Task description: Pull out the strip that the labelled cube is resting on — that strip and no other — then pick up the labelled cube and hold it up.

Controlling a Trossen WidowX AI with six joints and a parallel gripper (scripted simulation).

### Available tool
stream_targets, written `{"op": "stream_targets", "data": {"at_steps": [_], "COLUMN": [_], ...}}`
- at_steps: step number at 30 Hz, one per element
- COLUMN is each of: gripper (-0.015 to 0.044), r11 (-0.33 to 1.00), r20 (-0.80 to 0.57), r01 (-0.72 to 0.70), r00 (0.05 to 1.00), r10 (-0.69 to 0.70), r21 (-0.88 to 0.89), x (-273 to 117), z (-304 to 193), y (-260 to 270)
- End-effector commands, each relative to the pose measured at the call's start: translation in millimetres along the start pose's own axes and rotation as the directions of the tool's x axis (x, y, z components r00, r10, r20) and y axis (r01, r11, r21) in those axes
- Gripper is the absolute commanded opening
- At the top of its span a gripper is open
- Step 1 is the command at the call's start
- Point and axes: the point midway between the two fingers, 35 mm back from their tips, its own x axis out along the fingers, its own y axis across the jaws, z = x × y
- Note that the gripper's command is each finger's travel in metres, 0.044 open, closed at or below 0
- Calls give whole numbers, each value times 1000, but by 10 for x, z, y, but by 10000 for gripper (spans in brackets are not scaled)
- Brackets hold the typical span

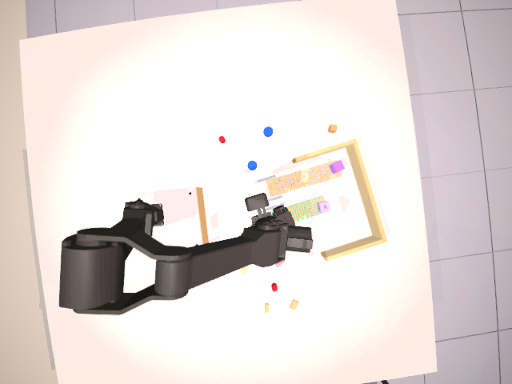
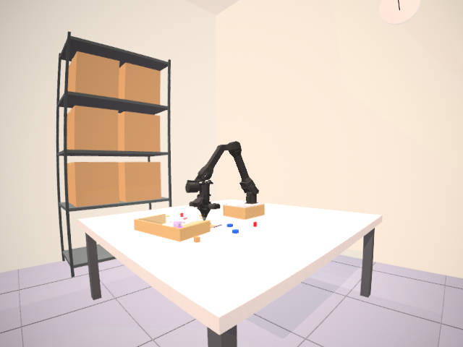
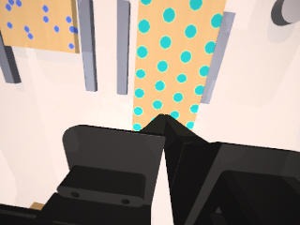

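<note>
Claw (image 1: 276,215) (image 2: 204,217) (image 3: 163,118) was clamped tight on the near end of the teal-dot strip (image 1: 306,209) (image 3: 174,55). Lab. cube (image 1: 323,206) (image 2: 177,223) sat at opp. end, well apart fr. claw.

Your top view looks steeply down from above the tabletop (image 1: 136,94) (image 2: 231,269), taking in nearly all of it. Your exterior view stands back beyond one corner, facing across toward the walls. Both share the arm (image 1: 223,260) (image 2: 221,152). Your wrist view looks past the jaws (image 1: 278,210) (image 2: 204,219) at close range, sharing the teal-dotted strip (image 1: 306,208) (image 3: 164,66) with the top.
</note>
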Motion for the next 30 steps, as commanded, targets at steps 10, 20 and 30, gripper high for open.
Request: {"op": "stream_targets", "data": {"at_steps": [10, 20, 30], "gripper": [0, 0, 0], "r11": [1000, 1000, 1000], "r20": [-32, -33, -35], "r01": [-8, -8, -7], "r00": [999, 999, 999], "r10": [8, 8, 8], "r21": [2, 2, 2], "x": [61, 59, 56], "z": [-276, -429, -575], "y": [8, 6, 3]}}
